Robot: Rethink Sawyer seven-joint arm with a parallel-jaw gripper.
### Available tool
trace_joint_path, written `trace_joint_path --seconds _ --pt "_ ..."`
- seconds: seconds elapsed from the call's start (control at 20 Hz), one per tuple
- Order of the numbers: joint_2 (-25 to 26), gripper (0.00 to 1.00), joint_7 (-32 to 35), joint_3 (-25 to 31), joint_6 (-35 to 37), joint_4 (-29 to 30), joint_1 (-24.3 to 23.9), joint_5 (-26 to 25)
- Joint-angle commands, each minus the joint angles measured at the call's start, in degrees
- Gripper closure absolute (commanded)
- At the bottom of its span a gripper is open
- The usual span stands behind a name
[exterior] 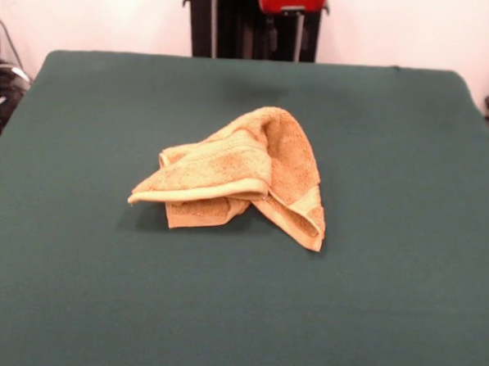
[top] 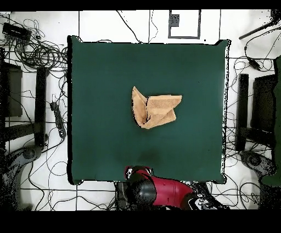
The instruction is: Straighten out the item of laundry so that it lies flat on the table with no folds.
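The item of laundry (exterior: 243,173), a mustard-yellow terry hand towel, lies crumpled in the middle of the table (exterior: 76,264). It is folded over itself in several layers, with a border band along its front edge and a raised peak at the back. In the overhead view the towel (top: 155,110) forms an uneven folded shape on the dark green cloth (top: 99,143). My gripper (exterior: 287,33) hangs under the red arm at the far table edge, well away from the towel and touching nothing. The red and black arm (top: 156,189) is drawn back over the base.
Cables and black equipment (top: 33,60) lie on the floor around the table on both sides. The black pedestal (exterior: 228,22) stands behind the far edge. Green cloth surrounds the towel on all sides.
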Motion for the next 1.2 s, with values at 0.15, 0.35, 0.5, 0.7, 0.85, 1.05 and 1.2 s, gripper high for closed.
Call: trace_joint_path --seconds 0.15,0.35,0.5,0.7,0.85,1.05,1.2 --pt "2.9 0.00 11.0 3.1 -0.7 -3.2 0.5 3.3" --pt "4.1 0.00 9.7 1.6 4.3 -11.9 3.1 6.7" --pt "4.8 0.00 8.6 2.1 6.4 -15.6 2.9 7.7" --pt "7.5 0.00 7.4 2.1 6.4 -20.2 2.9 7.5" --pt "8.7 0.00 6.4 2.3 8.6 -22.7 2.8 7.4" --pt "9.6 0.00 5.2 3.3 12.0 -25.9 2.3 7.3" --pt "10.7 0.00 5.1 4.2 15.0 -28.5 2.0 8.0"
